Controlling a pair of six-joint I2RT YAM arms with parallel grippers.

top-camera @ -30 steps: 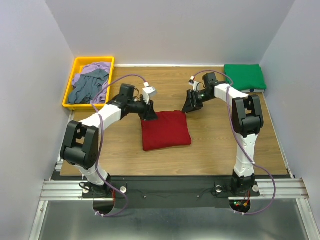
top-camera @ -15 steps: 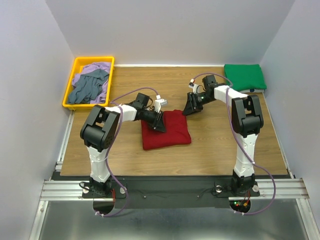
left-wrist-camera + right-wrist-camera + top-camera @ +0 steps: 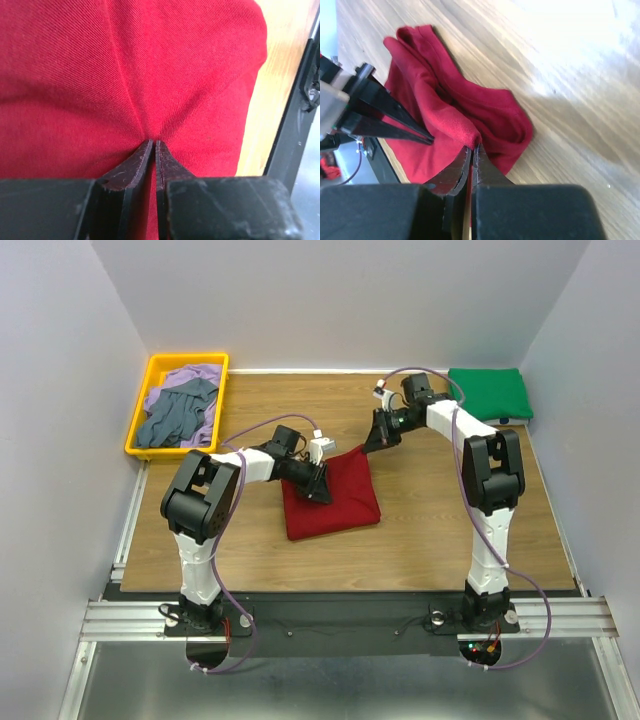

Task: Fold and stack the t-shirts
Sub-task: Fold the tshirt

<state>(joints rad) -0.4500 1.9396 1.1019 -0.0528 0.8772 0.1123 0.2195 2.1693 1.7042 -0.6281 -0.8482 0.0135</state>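
Observation:
A dark red t-shirt (image 3: 335,502), folded into a rough square, lies at the middle of the wooden table (image 3: 430,540). My left gripper (image 3: 322,487) is shut on its middle, and the cloth (image 3: 150,75) puckers into the closed tips (image 3: 154,142). My right gripper (image 3: 370,444) is shut on the far right corner, which is lifted off the table; the pinched fold (image 3: 465,130) shows at the fingertips (image 3: 473,147). A folded bright green t-shirt (image 3: 490,393) lies at the far right. Lavender-purple (image 3: 185,375) and grey-blue (image 3: 175,415) t-shirts lie crumpled in the tray.
The yellow plastic tray (image 3: 138,422) stands at the far left corner. Pale walls close the table on three sides. A black rail (image 3: 330,610) with the arm bases runs along the near edge.
The left gripper moved right onto the red shirt and closed on it. The right gripper shut on the shirt's far right corner and pulled it up and away.

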